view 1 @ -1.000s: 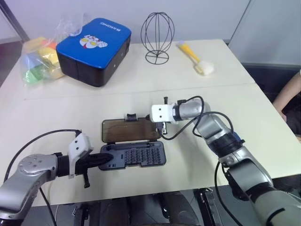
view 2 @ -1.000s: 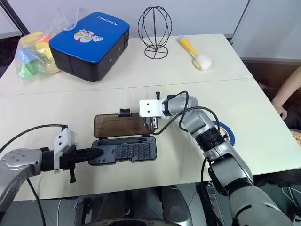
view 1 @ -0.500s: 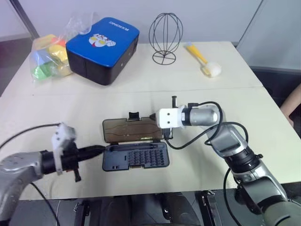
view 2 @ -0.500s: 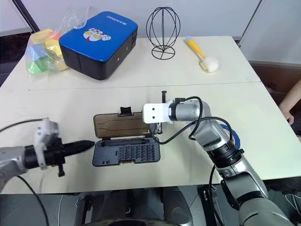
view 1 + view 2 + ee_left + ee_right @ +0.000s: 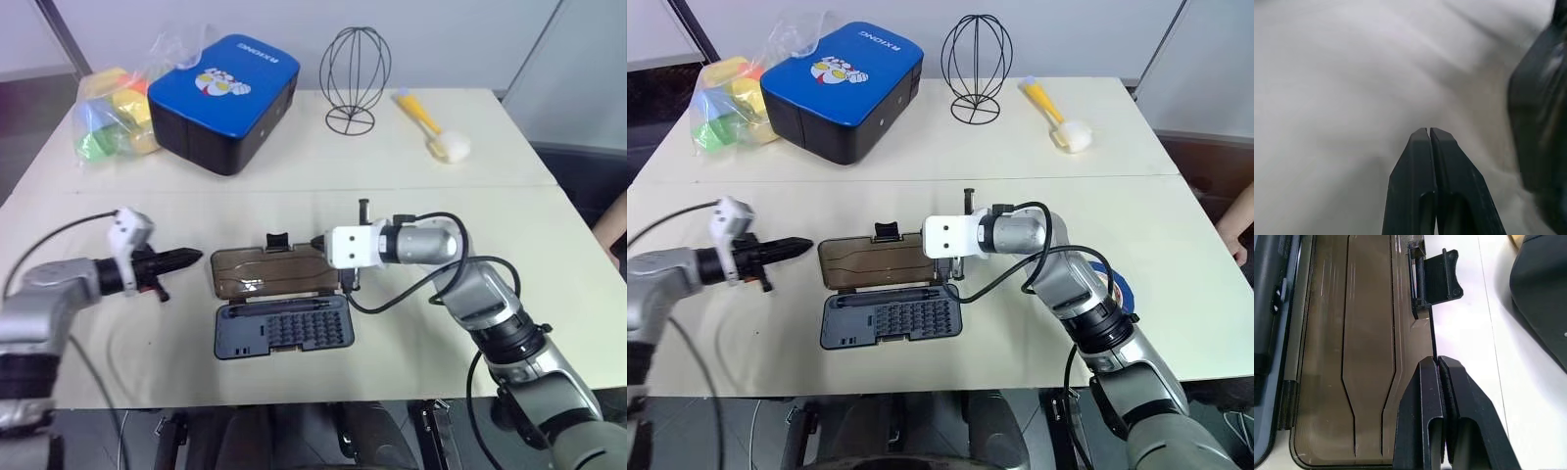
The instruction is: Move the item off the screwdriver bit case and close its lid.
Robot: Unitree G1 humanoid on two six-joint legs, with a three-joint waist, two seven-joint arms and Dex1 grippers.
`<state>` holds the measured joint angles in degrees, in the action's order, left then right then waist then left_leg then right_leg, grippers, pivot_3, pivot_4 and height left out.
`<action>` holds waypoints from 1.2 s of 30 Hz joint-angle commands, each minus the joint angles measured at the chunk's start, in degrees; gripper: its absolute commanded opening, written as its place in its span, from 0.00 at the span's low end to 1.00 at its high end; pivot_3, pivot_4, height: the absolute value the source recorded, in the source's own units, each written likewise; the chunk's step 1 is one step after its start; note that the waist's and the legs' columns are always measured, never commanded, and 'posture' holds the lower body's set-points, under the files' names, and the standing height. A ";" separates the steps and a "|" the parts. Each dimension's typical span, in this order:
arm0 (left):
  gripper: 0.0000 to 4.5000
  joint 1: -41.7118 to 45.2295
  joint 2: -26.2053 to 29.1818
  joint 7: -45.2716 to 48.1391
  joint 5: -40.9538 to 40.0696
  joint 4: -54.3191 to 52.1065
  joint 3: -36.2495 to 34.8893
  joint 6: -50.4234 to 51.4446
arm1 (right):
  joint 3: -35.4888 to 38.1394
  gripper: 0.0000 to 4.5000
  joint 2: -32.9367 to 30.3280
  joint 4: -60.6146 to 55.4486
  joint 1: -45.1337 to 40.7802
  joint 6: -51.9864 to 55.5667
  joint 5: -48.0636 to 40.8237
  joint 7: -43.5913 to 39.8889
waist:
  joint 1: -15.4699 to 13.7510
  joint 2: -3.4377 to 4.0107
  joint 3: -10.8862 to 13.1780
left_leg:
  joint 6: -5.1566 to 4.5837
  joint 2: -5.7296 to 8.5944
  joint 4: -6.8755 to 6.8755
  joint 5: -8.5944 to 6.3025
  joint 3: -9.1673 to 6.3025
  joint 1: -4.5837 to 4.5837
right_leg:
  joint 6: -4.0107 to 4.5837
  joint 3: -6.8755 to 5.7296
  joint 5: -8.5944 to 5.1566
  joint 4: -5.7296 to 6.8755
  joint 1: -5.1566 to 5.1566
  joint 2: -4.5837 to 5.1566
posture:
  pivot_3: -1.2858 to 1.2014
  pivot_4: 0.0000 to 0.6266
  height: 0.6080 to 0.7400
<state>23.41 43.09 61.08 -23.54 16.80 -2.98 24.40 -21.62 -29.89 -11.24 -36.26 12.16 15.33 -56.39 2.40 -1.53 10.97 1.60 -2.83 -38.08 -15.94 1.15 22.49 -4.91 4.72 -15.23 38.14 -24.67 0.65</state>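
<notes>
- Now the screwdriver bit case point(image 5: 279, 311) lies open in the middle of the table point(image 5: 549, 235), its grey tray of bits toward the robot.
- The lid point(image 5: 266, 272) lies flat on the far side of the tray, brown inner face up, with a black latch tab point(image 5: 1437, 276) on its far edge.
- Right claw point(image 5: 1436, 363) is closed with its tips at the lid's far edge, near the latch tab.
- Left claw point(image 5: 192, 257) is closed on nothing, pointing at the lid's left end, just apart from it.
- Partly hidden behind the right arm, the roll of blue tape point(image 5: 1121, 289) lies on the table, right of the case.
</notes>
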 commanded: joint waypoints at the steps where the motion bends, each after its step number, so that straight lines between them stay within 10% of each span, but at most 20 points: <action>1: 0.01 5.20 -2.94 2.07 3.56 4.07 3.70 -4.38 | 0.90 0.00 -0.53 -4.18 -0.53 0.53 -0.90 -0.27 | -0.05 -0.01 0.00 | 0.00 0.00 0.00 0.00 -0.02 0.02 | 0.00 -0.02 0.00 0.00 0.00 0.00 | 0.52 0.24 0.98; 5: 0.00 5.60 -2.72 5.15 2.85 2.30 3.67 -3.80 | 1.33 0.06 -0.97 -5.03 -0.33 2.74 -1.14 -0.19 | 0.61 -0.01 0.00 | -0.03 -0.02 0.02 -0.02 0.00 0.02 | -0.01 0.05 0.00 0.00 -0.04 -0.02 | 0.52 0.24 0.98; 13: 0.00 4.36 0.44 8.65 0.30 -3.53 1.55 0.44 | 3.84 0.88 -2.64 -8.93 0.74 9.26 -3.71 -1.10 | 0.01 -0.01 0.00 | -0.03 -0.03 0.02 -0.02 -0.04 0.02 | -0.01 0.02 0.00 0.03 -0.04 -0.02 | 0.52 0.24 0.98; 24: 0.00 -2.59 10.01 21.80 -4.82 -21.89 5.46 7.27 | 35.54 0.88 -8.14 -29.50 1.94 57.46 -49.96 -11.01 | 0.04 -0.01 0.01 | -0.04 -0.05 0.03 -0.03 -0.15 -0.02 | 0.02 -0.06 -0.02 -0.01 0.08 0.00 | 0.52 0.24 0.98; 33: 0.00 11.05 4.55 21.93 9.50 -1.23 13.31 -10.07 | 13.70 0.02 -10.36 -39.13 21.58 44.46 -42.29 0.71 | -0.15 -0.11 -0.08 | -0.06 0.00 -0.13 -0.03 -0.14 0.03 | 0.21 -0.05 -0.17 -0.09 0.13 -0.03 | 0.52 0.24 0.98; 36: 0.00 16.18 1.77 22.90 10.34 3.56 13.89 -10.63 | 5.84 0.00 -11.85 -38.99 23.42 38.93 -37.58 2.88 | -0.07 -0.13 -0.06 | -0.06 0.01 -0.16 -0.03 -0.14 0.06 | 0.19 -0.04 -0.16 -0.10 0.13 -0.02 | 0.52 0.24 0.98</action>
<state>37.19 45.48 83.49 -13.73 18.79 10.93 14.68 -12.38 -41.06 -49.08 -13.13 54.96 -25.23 -54.84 2.33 -1.66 10.90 1.55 -2.82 -38.23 -15.97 1.02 22.55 -4.77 4.69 -15.38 38.05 -24.54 0.62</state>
